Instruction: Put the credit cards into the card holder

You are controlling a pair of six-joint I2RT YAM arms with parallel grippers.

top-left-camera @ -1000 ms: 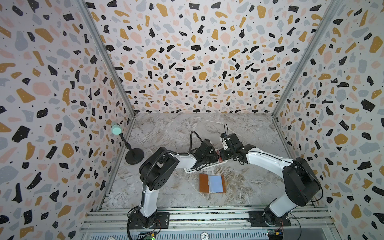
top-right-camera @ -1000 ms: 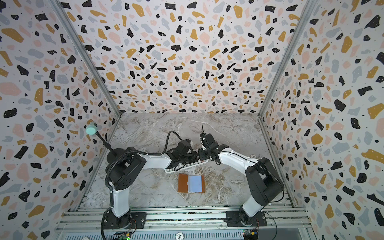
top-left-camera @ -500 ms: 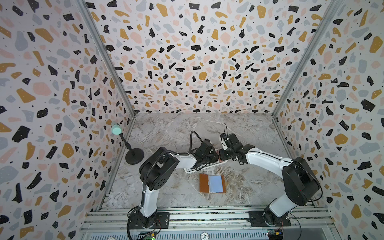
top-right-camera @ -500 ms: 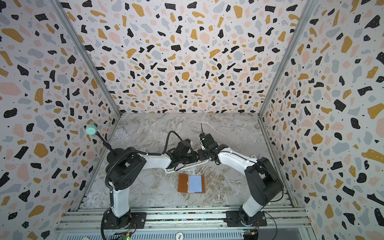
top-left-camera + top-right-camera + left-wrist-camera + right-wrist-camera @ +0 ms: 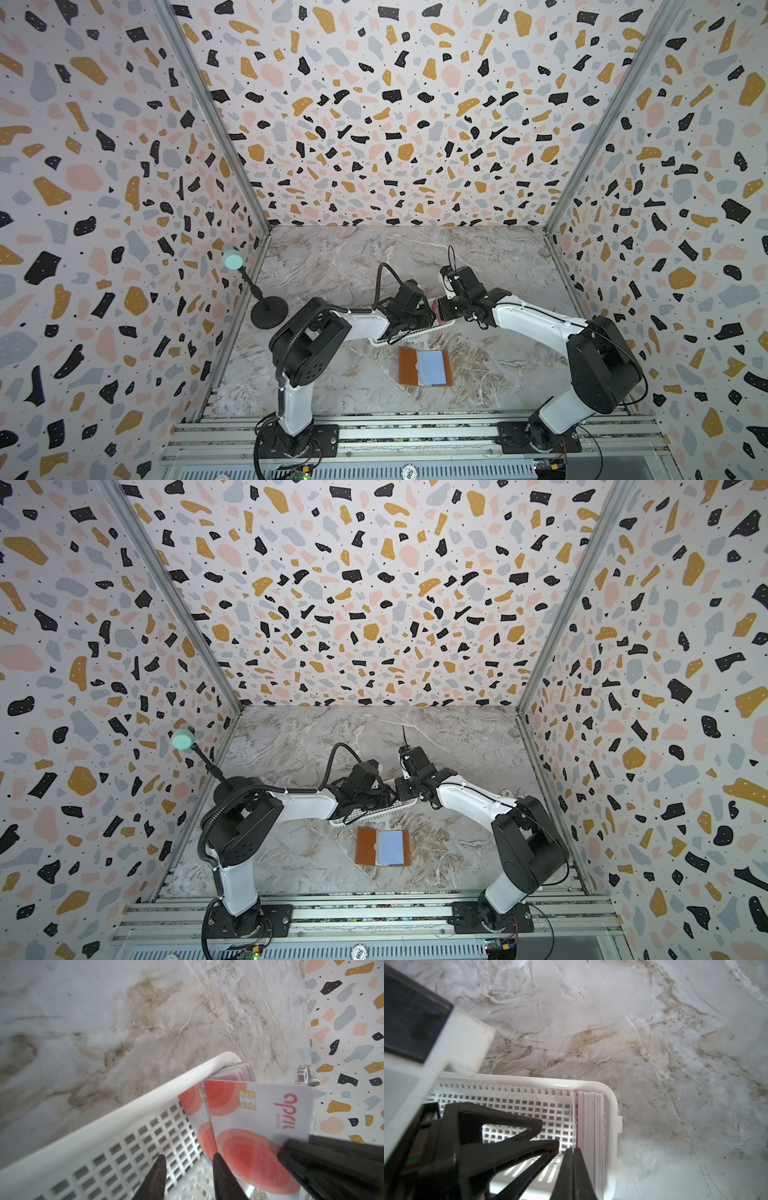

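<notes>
In both top views the two arms meet over a white slotted basket [image 5: 397, 336] near the middle of the marble table [image 5: 353, 266]. The left gripper [image 5: 422, 319] reaches into it from the left and the right gripper [image 5: 441, 311] from the right. Their tips are close together at the basket's right end, where a bit of pink shows; the jaws are too small here to read. The card holder [image 5: 382, 847] lies open and flat on the table in front of the basket, apart from it, with tan leather on one half and a pale blue sleeve on the other. A black stand with a teal head [image 5: 269, 311] sits by the left wall.

In the left wrist view the credit cards [image 5: 239, 1072] stand on edge as a stack against the basket's end wall. One credit card [image 5: 259, 1115], showing red blobs, a gold chip and the word "april", leans away from the stack, with a black finger of the right gripper over its corner. The left gripper's fingers [image 5: 158, 1176] stand apart with only basket floor between them.

In the right wrist view the right gripper [image 5: 572, 1150] has its jaws pressed together on the thin edge of that single card, just beside the stack. The left gripper's fingers [image 5: 529, 1124] are spread next to it and hold nothing.
</notes>
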